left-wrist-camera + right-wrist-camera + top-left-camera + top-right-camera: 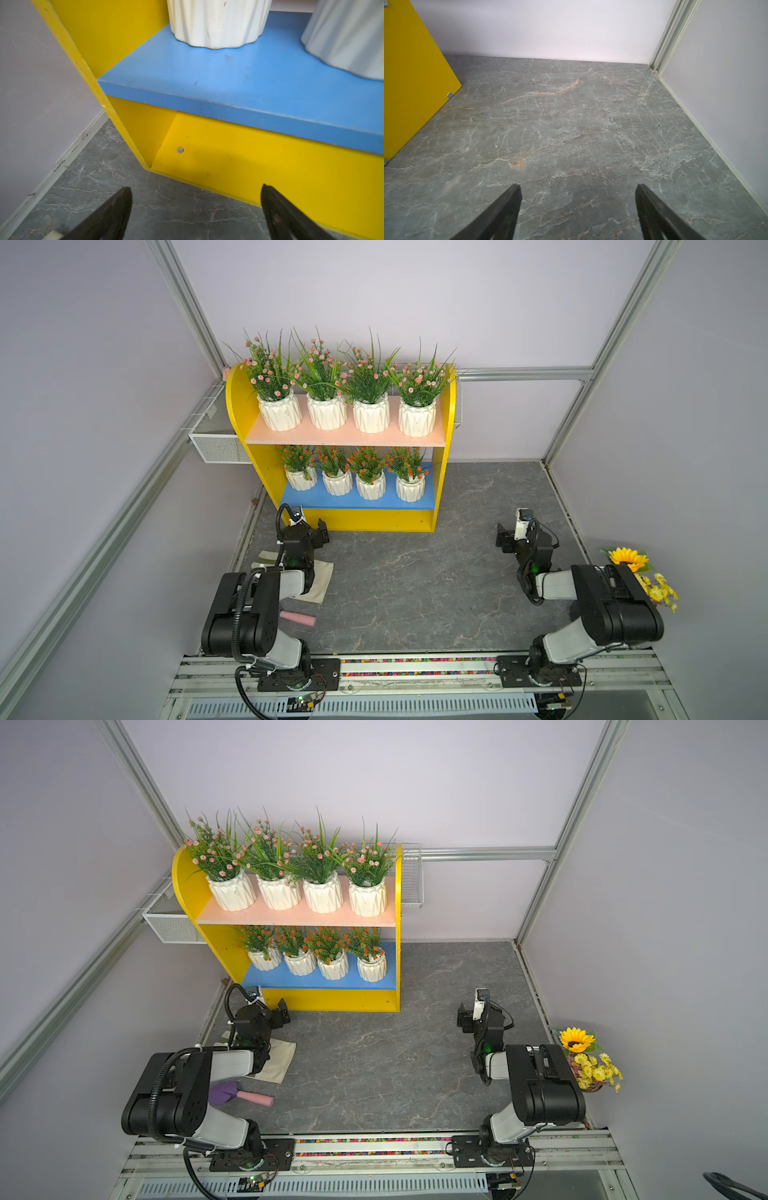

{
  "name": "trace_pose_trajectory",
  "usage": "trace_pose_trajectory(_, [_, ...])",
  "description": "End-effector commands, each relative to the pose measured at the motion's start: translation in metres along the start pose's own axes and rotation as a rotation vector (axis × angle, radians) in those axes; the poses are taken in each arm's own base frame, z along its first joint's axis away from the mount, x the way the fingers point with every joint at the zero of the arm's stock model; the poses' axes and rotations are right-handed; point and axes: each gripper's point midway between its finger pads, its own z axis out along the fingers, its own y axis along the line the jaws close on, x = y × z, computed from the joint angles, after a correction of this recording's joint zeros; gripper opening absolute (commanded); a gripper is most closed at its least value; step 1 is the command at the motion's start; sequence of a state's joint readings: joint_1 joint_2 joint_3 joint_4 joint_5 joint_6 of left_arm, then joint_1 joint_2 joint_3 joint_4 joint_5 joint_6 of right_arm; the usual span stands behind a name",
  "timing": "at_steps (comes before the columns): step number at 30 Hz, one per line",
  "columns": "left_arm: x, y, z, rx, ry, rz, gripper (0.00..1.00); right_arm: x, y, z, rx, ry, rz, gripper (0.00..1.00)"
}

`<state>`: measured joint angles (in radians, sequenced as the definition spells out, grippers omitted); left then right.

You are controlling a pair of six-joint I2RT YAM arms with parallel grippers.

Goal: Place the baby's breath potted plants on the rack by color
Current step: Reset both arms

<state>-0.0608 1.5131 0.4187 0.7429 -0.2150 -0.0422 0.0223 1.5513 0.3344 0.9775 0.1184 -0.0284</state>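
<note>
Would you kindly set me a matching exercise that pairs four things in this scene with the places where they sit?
Things:
1. pink-flowered pots
2. orange-flowered pots
3. sunflower bunch
4. beige cloth

Places:
A. on the blue lower board
B. on the table, partly under the left arm
C. on the pink upper board
D. at the table's edge, beside the right arm

Pairs: 1-C, 2-A, 3-D, 4-B.
</note>
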Motion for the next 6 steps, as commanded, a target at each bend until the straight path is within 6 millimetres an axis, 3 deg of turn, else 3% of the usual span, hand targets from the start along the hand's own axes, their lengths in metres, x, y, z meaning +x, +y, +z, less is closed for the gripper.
trace_pose_trajectory(1, [-0.0112, -0.0008, 0.0024, 0.004, -0.027, 0.004, 0.99, -0.0045, 0.0015, 0.0032, -0.01, -0.006, -0.026, 0.88])
trace_pose_trajectory(6, [-0.0113, -0.0014, 0.0023, 0.006, -0.027, 0.005, 0.99, -0.0044, -0.0007, 0.0044, -0.042, 0.006, 0.005, 0.88])
